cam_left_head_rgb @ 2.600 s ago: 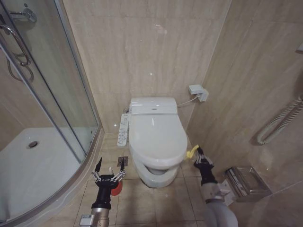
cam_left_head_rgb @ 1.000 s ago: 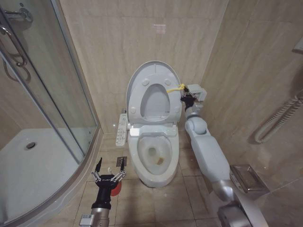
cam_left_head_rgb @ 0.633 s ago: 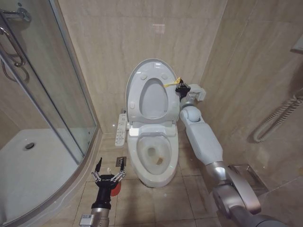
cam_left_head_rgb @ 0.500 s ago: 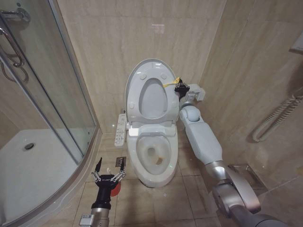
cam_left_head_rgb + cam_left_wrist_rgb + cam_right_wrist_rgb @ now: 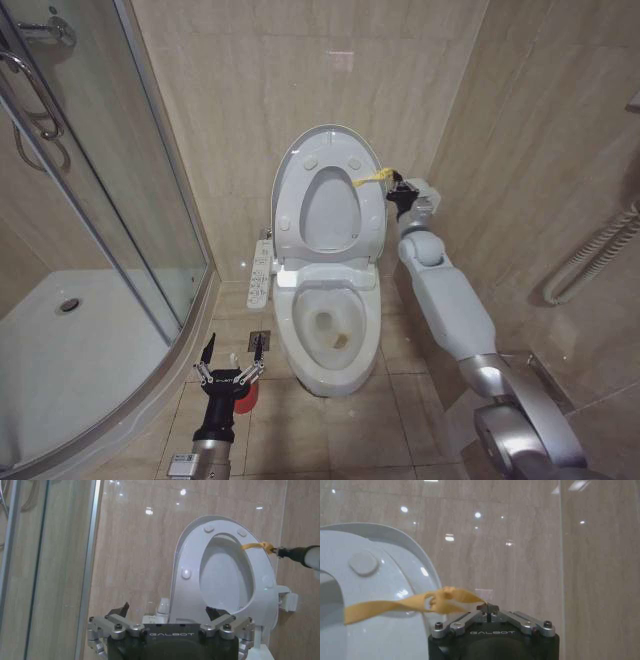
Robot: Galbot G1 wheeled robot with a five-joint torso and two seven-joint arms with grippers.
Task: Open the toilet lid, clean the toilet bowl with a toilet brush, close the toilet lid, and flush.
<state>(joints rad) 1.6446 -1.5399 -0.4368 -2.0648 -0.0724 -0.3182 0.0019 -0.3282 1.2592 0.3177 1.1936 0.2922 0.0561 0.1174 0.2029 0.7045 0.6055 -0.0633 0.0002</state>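
Silver-grey jointed arms; black wrist blocks marked GALBOT; silver screw-studded linkages.

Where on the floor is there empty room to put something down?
Bare tiles lie in front of the toilet bowl, toward the camera. It is crowded between the bowl and shower glass, where the left gripper hovers open over the red brush holder.

"GALBOT" is printed on the left claw (image 5: 170, 620) and right claw (image 5: 490, 617).

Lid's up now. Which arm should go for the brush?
Probably left. The left gripper hangs open low beside the toilet bowl, just above the toilet brush in its red holder. The right gripper is up at the toilet lid, jaws shut on the yellow tag.
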